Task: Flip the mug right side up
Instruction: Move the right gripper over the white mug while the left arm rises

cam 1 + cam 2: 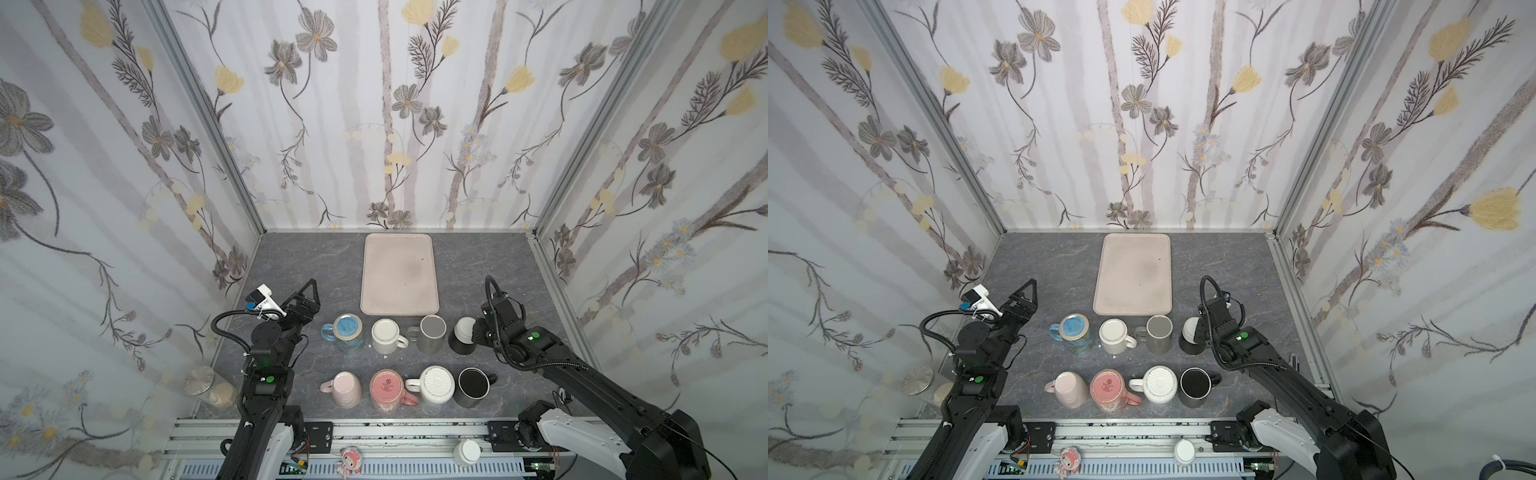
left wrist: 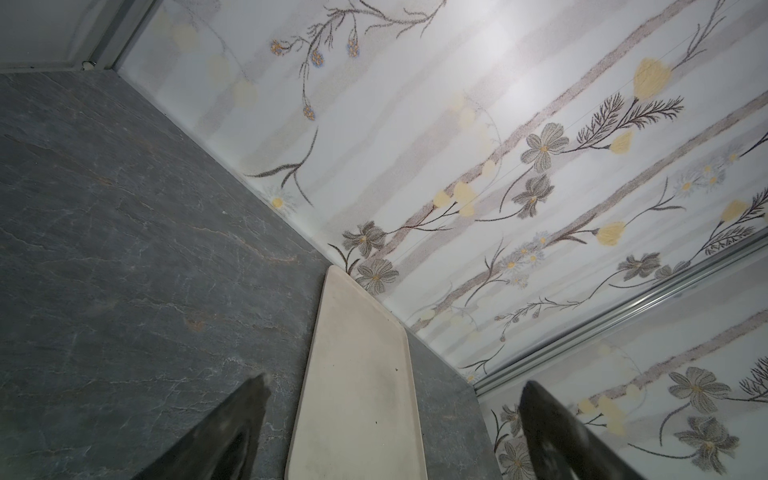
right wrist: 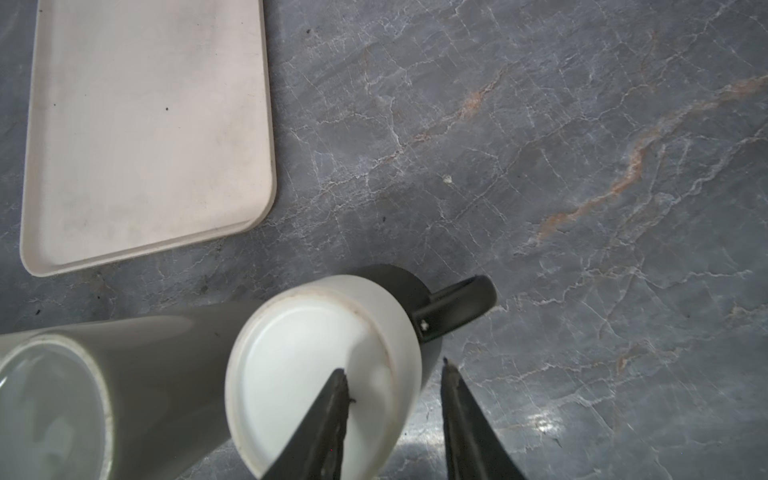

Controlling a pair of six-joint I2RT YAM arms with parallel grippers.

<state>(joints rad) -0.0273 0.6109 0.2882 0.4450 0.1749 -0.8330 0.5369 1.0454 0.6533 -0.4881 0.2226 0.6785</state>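
Right gripper (image 3: 392,365) over an upturned black-and-white mug (image 3: 299,353)
Its 2 dark fingers (image 3: 324,424) stand partly apart, 1 across the mug's white base, the other over the grey marbled tabletop (image 3: 540,145) alongside. The mug's black handle (image 3: 461,301) points away from a grey mug (image 3: 166,365) just beside it. A beige tray (image 3: 145,124) lies near both.

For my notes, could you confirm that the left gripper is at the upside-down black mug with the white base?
Not quite: the right gripper is at the black mug with the white base, as the right wrist view shows; the left gripper stands apart.
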